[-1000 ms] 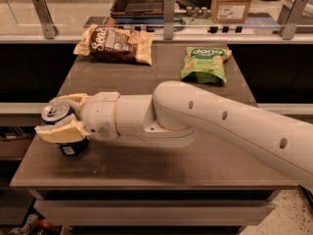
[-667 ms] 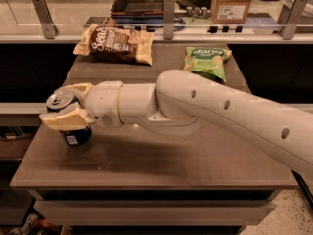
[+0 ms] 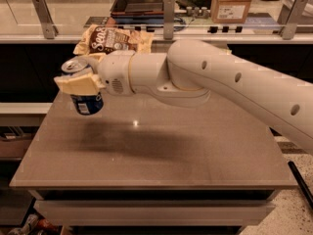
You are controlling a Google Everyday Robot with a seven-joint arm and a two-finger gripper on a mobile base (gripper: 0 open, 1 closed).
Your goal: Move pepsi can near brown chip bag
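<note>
**Can in the air, bag lying just beyond it**

The hand [image 3: 80,77] is hanging over the left side of the tabletop [image 3: 161,151], and its cream fingers are clamping the pepsi can [image 3: 87,103] between them. One finger is crossing the near face of the can, and the other is pressing from behind. The can is sitting close to upright in the grip, its silver top leaning slightly toward the camera and its blue body hanging below the fingers. It is looking clear of the tabletop, with a soft shadow spreading underneath. The white arm [image 3: 220,82] is reaching in from the right of the view, running low across the tabletop.

The brown chip bag [image 3: 115,39] is lying flat at the far edge of the tabletop. It is beyond the hand and a little to the right in the view, with its long side running along that edge. Its near corner is showing just behind the wrist. The carry therefore seems to be nearing its end. The coming move is likely calling for a short push away from the camera toward the bag, then a descent that sets the can on bare tabletop just in front of the bag. The risk is overshooting, which would bring the can down on the crinkled edge, where it could tip.
</note>
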